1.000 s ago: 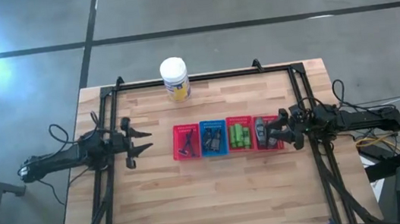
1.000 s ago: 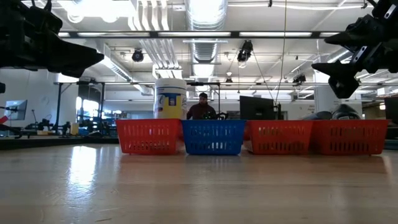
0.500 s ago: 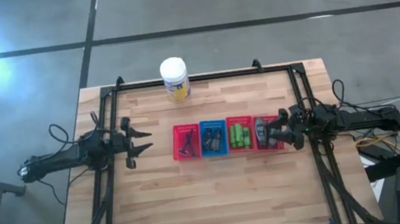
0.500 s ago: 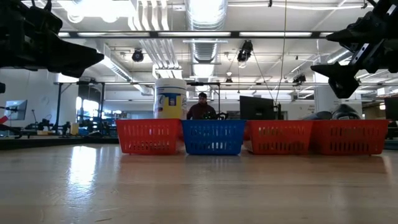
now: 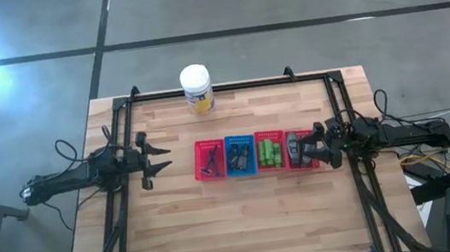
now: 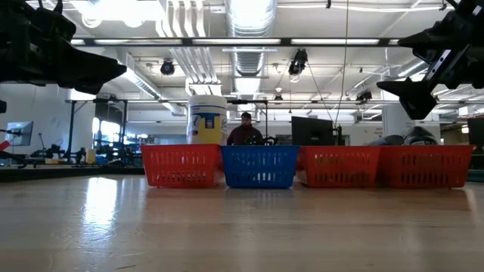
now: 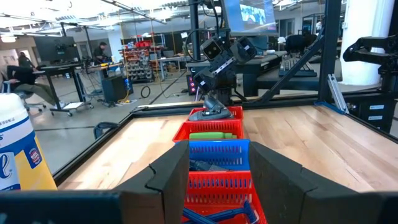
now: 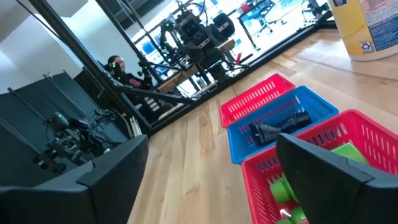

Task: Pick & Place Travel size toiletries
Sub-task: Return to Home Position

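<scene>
Four mesh baskets stand in a row mid-table. The travel size toiletries lie in them: thin sticks in the left red basket [image 5: 208,161], dark tubes [image 8: 278,129] in the blue basket [image 5: 240,156], green bottles [image 5: 270,152] in the third, red one, grey bottles [image 5: 294,146] in the right red basket [image 5: 303,159]. My right gripper [image 5: 317,142] hangs open and empty above that right basket, high in the low view [image 6: 412,75]. Left of the row, my left gripper [image 5: 161,162] hovers open and empty, pointing along the baskets [image 7: 217,180].
A white jar with a yellow label [image 5: 196,89] stands at the table's back edge, behind the baskets [image 6: 206,117]. Black frame rails [image 5: 122,199] run along both table sides. Bare wood lies in front of the row. A person [image 6: 246,130] sits in the room beyond.
The right gripper's jaws have spread wider above the right red basket. Neither arm has shifted, and the baskets and their contents stay where they were.
</scene>
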Robot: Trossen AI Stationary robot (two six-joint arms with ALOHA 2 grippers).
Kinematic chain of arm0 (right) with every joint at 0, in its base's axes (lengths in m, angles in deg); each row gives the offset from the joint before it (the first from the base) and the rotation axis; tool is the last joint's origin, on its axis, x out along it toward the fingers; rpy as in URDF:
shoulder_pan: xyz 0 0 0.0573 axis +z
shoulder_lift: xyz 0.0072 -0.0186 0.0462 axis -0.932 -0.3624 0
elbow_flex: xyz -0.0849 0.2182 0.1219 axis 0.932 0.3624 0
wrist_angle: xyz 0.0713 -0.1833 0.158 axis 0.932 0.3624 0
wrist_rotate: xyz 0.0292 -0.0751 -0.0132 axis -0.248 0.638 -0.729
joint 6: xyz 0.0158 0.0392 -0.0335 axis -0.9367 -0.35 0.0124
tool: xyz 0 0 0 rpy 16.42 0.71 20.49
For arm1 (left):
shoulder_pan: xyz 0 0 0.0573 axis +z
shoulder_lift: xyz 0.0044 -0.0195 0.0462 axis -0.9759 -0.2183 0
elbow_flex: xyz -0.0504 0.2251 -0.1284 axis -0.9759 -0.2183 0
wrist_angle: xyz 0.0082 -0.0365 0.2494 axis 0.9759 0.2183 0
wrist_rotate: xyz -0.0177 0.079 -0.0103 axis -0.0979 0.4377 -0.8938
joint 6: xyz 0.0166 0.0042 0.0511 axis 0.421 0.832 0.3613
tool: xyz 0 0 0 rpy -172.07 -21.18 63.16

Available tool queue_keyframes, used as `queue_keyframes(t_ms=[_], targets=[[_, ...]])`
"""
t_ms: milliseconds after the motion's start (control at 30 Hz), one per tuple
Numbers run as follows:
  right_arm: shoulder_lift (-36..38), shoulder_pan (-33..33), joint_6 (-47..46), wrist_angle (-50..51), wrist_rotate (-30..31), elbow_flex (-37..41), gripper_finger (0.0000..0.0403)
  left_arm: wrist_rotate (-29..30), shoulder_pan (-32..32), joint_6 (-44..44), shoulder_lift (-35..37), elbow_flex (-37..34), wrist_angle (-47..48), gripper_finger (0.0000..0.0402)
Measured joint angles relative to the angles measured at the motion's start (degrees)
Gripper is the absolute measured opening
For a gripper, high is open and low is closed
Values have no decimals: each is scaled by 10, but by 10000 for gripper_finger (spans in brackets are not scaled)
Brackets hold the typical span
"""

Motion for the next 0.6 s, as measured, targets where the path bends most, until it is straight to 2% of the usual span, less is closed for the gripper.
queue_keyframes(t_ms=[300, 600], targets=[[0, 0, 0, 0, 0, 0, 358, 0, 0, 0, 0, 0, 0, 170], [0, 0, 0, 0, 0, 0, 337, 0, 0, 0, 0, 0, 0, 170]])
